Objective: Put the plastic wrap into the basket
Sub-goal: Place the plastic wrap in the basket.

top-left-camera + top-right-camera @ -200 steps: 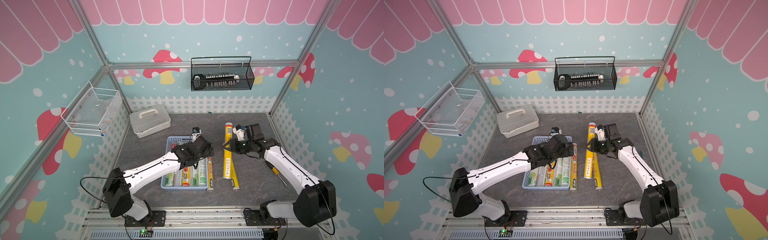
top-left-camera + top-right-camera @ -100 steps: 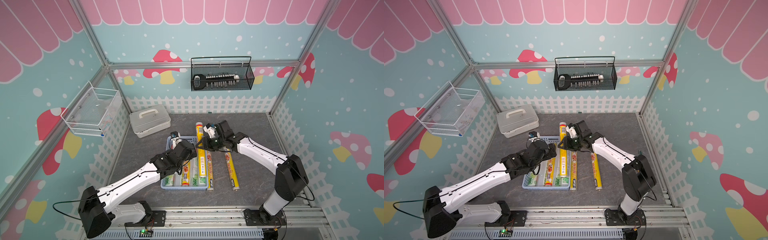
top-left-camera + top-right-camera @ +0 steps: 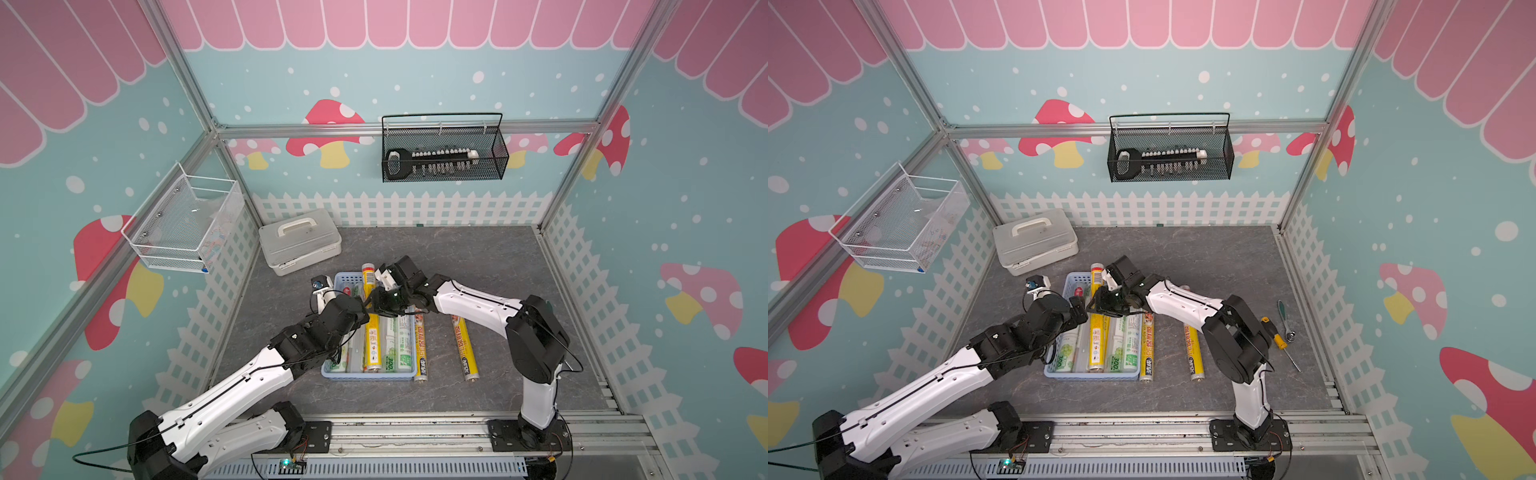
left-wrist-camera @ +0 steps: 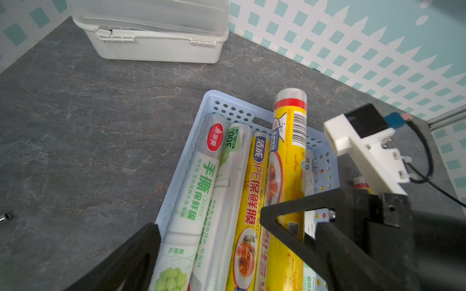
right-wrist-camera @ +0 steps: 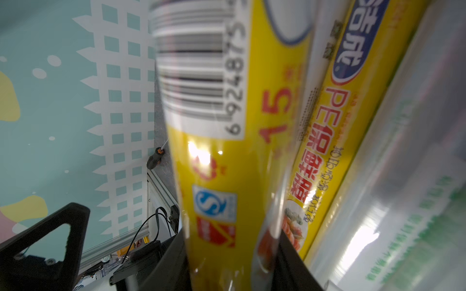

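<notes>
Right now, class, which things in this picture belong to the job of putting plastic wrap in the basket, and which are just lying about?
Job: blue basket, rolls in it, yellow roll gripped by the right gripper, roll beside it, roll apart on the table.

Lying about: white lidded box, black wire basket, white wire basket, screwdriver, green-handled tool.

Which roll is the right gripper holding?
The yellow barcode roll jutting past the basket's far rim; the others lie free, in the basket or beside it.

In both top views, black-and-white robot arms (image 3: 469,299) (image 3: 1183,303) partly hide the light blue slotted plastic basket (image 3: 370,376) (image 3: 1092,377); the right wrist view blurs and crops the yellow plastic-wrap roll (image 5: 227,176).
</notes>
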`<action>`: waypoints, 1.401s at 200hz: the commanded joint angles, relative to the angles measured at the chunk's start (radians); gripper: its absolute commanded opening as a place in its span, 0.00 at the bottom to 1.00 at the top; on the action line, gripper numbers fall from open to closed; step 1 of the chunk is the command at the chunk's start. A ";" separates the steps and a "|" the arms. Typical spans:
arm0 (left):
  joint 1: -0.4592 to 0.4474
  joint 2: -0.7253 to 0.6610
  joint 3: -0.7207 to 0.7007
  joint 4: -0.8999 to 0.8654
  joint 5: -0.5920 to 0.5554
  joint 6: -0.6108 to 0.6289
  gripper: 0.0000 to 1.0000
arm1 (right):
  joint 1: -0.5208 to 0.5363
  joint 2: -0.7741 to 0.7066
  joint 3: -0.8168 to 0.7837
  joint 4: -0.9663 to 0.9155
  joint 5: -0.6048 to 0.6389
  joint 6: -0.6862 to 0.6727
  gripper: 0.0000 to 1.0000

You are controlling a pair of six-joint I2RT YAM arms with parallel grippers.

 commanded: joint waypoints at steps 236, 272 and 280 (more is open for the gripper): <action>0.022 -0.099 -0.023 -0.131 -0.074 -0.107 0.99 | 0.070 0.230 0.236 -0.141 0.083 0.130 0.47; 0.022 -0.095 -0.026 -0.128 -0.067 -0.112 0.99 | 0.069 0.229 0.247 -0.144 0.076 0.115 0.50; 0.022 -0.097 -0.027 -0.126 -0.066 -0.113 0.99 | 0.069 0.231 0.247 -0.146 0.073 0.108 0.51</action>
